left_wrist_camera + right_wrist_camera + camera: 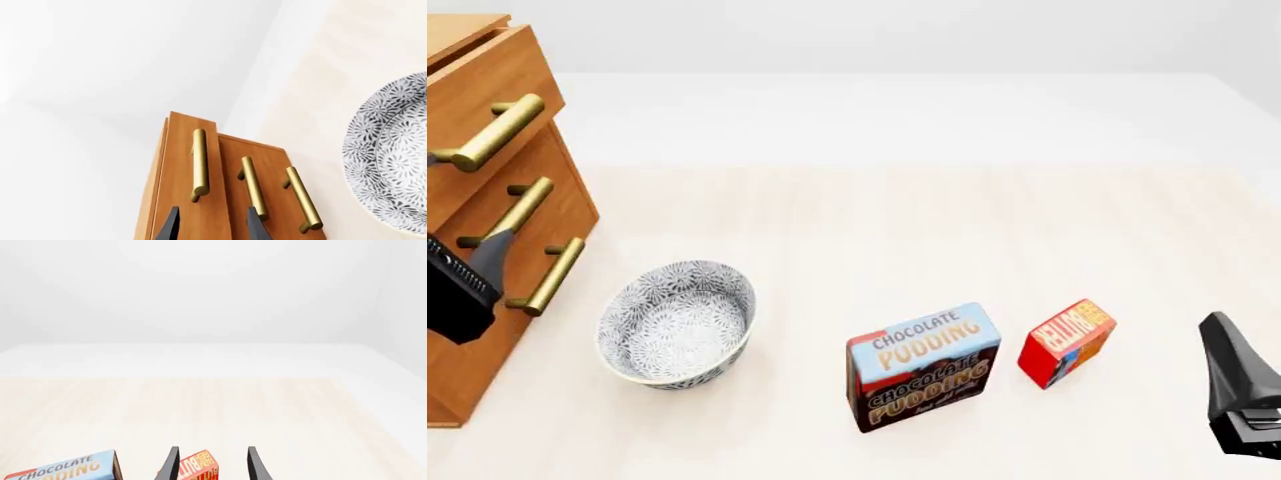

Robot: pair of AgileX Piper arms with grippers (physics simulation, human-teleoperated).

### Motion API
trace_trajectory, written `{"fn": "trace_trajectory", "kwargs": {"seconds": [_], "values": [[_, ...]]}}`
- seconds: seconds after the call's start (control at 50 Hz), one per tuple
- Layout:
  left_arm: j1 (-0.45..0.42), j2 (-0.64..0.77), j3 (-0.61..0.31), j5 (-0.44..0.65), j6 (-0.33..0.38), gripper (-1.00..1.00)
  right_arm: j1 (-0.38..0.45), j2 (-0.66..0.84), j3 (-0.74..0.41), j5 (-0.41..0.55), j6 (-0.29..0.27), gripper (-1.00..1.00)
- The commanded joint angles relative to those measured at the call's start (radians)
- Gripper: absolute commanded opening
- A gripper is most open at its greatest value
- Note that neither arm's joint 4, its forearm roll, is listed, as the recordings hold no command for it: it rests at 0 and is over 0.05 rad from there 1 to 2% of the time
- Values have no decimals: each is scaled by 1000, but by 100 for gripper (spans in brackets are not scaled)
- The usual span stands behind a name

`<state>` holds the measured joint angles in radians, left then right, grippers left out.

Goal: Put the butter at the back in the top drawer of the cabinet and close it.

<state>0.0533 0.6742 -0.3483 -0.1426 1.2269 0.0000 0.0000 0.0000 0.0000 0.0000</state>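
The butter point(1066, 341) stands on the bench point(894, 220) at the near right, just right of the Chocolate Pudding box point(922, 365) and apart from it. The right pincer point(212, 465) is open, empty, near the butter. The left pincer point(212, 225) is open before the cabinet point(481, 200) at far left, whose top drawer point(487, 100) juts slightly out. A patterned bowl point(677, 322) sits beside the cabinet.

Cabinet point(487, 200) stands far left; rightward along the near table point(961, 220): bowl point(678, 322), pudding box point(922, 366), butter point(1065, 342).
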Motion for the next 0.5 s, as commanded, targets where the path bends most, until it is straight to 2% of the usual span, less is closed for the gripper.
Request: {"fn": "trace_trajectory", "kwargs": {"seconds": [0.02, 0.34, 0.36, 0.38, 0.5], "values": [[12, 12, -3, -18, 14, 100, 0, 0, 0, 0, 0, 100], [17, 41, -30, -15, 10, 100, 0, 0, 0, 0, 0, 100], [-23, 69, -69, 10, -26, 100, 0, 0, 0, 0, 0, 100], [-29, 71, -68, 11, -24, 100, 0, 0, 0, 0, 0, 100], [-9, 59, -67, 16, -23, 100, 0, 0, 0, 0, 0, 100]]}}
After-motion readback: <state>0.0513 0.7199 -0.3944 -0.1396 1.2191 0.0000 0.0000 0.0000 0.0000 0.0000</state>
